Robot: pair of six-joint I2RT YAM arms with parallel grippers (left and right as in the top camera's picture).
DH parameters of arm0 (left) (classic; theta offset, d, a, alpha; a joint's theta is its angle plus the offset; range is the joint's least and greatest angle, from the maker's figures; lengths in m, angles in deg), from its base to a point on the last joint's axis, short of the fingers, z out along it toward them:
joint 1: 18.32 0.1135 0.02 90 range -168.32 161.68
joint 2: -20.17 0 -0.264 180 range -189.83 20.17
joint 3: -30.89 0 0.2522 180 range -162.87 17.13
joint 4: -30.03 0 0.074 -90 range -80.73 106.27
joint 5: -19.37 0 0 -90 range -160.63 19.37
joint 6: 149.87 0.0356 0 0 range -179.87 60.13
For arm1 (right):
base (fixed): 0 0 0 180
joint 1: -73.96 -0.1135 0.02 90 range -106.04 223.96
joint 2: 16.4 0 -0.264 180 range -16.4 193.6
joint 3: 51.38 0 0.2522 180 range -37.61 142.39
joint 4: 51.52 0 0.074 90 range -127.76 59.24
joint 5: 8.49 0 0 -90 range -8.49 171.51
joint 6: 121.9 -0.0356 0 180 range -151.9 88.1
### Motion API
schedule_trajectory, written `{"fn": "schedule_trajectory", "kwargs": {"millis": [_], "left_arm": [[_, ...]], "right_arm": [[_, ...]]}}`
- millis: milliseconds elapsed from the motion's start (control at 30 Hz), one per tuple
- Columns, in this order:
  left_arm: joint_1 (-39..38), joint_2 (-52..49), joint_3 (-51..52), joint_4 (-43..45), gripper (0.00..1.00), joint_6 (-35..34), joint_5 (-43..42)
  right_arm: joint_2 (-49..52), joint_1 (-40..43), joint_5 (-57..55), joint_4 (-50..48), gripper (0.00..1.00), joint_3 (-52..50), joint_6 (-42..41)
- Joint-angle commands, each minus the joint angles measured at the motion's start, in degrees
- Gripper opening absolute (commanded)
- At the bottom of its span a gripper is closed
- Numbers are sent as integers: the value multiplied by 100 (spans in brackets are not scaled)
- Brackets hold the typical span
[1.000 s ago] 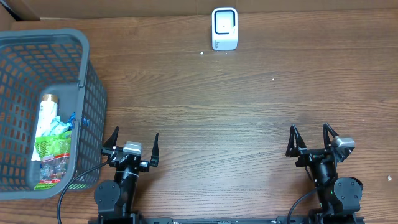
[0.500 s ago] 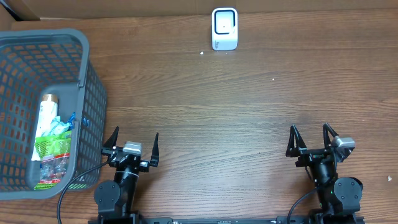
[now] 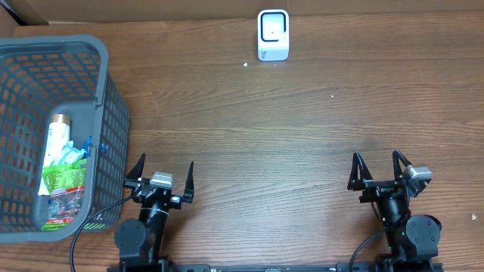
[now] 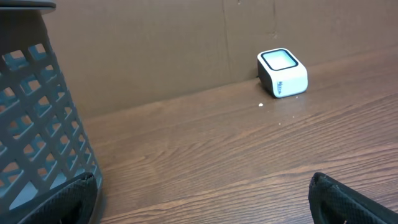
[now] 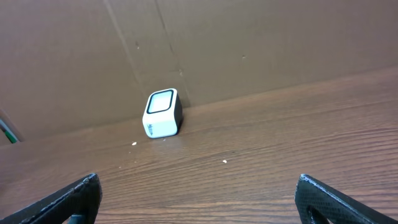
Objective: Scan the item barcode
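Observation:
A white barcode scanner (image 3: 273, 35) with a pale, dark-framed window stands at the back middle of the table, also seen as the scanner (image 4: 283, 73) in the left wrist view and the scanner (image 5: 162, 113) in the right wrist view. Items lie inside a grey basket (image 3: 102, 98) at the left: a white tube (image 3: 56, 137) and green packets (image 3: 62, 175). My left gripper (image 3: 162, 172) is open near the front edge, right beside the basket, nothing between its fingers. My right gripper (image 3: 376, 168) stands open and empty at the front right.
A brown cardboard wall (image 4: 155, 43) runs along the back of the wooden table behind the scanner. The basket's mesh wall (image 4: 37, 124) fills the left side of the left wrist view. Small white specks (image 3: 246, 64) lie near the scanner.

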State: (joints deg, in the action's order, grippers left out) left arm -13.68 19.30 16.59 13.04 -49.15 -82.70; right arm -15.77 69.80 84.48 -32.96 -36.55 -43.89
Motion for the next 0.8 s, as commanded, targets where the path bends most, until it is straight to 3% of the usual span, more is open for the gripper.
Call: {"fn": "schedule_trajectory", "kwargs": {"millis": [0, 467, 767], "left_arm": [[22, 59, 26, 24, 100, 85, -149], [22, 50, -192, -26, 100, 39, -407], [22, 48, -911, -789, 100, -46, -407]], "right_arm": [[-46, -17, -39, -17, 100, -61, -2], [-46, -17, -39, -17, 100, -61, 0], [-46, -17, -39, -17, 100, -61, 0]]}}
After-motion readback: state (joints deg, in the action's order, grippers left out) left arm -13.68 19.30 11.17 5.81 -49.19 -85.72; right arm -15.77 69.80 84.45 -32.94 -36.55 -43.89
